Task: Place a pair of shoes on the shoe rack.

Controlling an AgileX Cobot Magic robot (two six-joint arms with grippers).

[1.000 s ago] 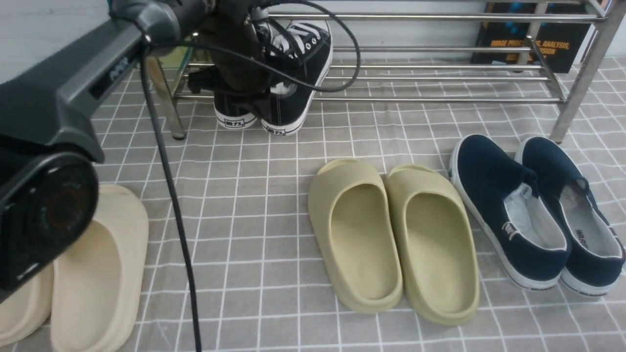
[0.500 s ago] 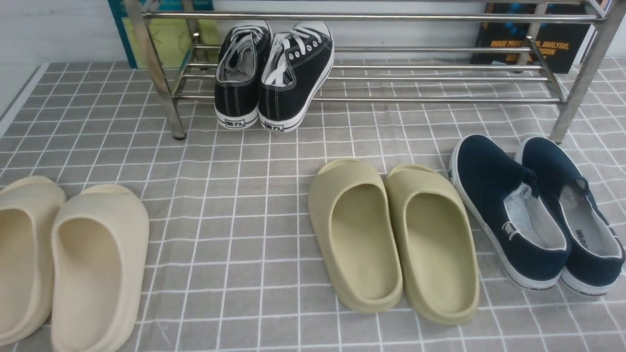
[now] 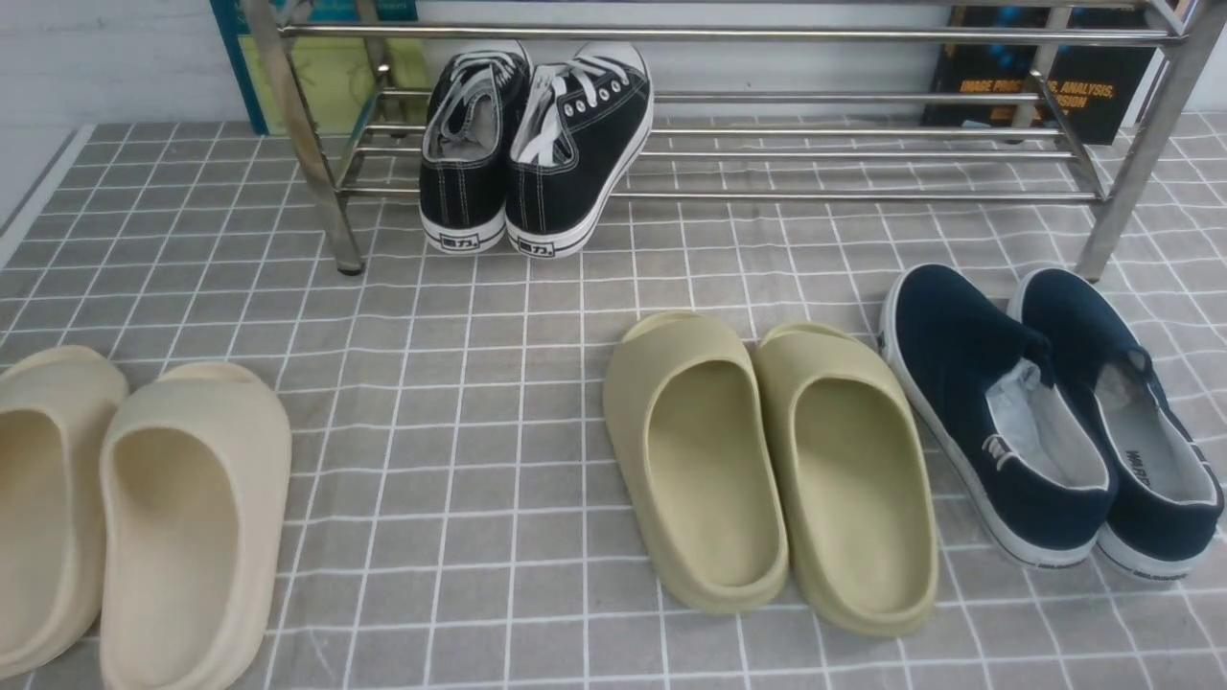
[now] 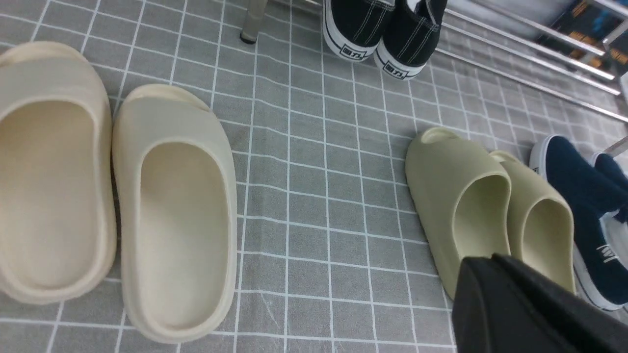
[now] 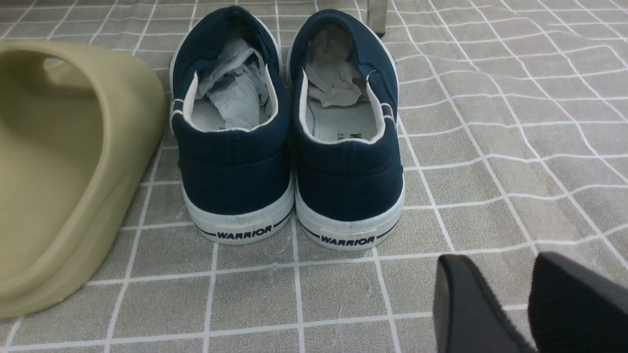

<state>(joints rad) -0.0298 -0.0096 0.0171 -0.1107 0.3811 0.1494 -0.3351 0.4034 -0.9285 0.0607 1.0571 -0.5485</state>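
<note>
Since one second ago, the left arm has cleared out of the front view, uncovering the rack's left end and the cream foam slides (image 3: 144, 508); the sneakers show no shift since half a second ago.

Position of task items: the pair of black canvas sneakers (image 3: 537, 144) rests on the lower tier of the silver shoe rack (image 3: 844, 144), at its far left end, toes pointing far, heels overhanging the near bar. The two sneakers lie side by side, touching. They are well apart from both grippers.

Left gripper (image 4: 530, 304): only a dark finger mass shows at the wrist view's edge, fingers pressed together, holding nothing. It hangs above the gray checked cloth (image 3: 498, 383), near the heel of the olive foam slides (image 3: 767, 460).

Right gripper (image 5: 505, 304): two dark fingers (image 5: 461, 304) show with a narrow gap between them and nothing in the gap. It hangs low over the cloth, just near of the heels of the navy slip-on shoes (image 5: 289, 132).

Legible markings: each navy heel strip reads "WARRIOR". The sneaker heel tabs carry a small boxed mark, not readable. A dark book (image 3: 1035, 77) behind the rack's right end shows orange text, "IMAGE PROC... ANALYSIS", partly hidden by bars.

Crumpled white paper (image 5: 235, 83) fills both navy shoes.
</note>
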